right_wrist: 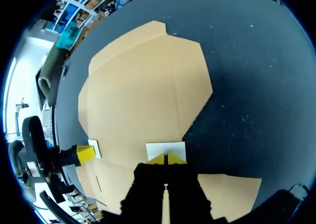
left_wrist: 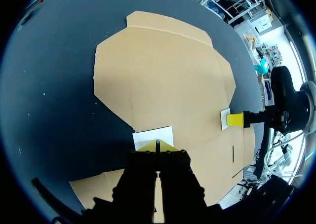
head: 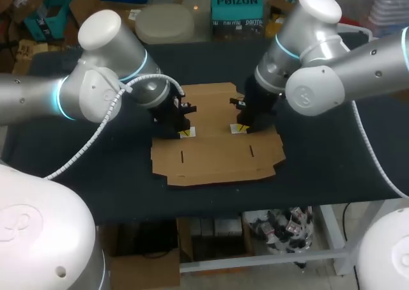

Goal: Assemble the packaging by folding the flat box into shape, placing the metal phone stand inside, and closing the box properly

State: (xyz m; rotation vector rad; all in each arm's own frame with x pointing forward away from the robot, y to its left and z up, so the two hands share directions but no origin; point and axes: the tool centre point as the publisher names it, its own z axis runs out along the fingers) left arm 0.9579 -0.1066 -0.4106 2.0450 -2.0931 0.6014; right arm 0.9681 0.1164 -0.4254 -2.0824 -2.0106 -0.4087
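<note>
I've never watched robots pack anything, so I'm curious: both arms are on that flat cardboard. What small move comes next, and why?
Likely both grippers should lift off, so they can then fold the cardboard box. It lies wholly unfolded on the table, with both grippers' shut tips resting on its middle.

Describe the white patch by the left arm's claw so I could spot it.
On the dark table lies a flat brown cardboard box. Near its left edge sits a small white square, with the left gripper's yellow tips at it; its twin lies by the right gripper.
</note>
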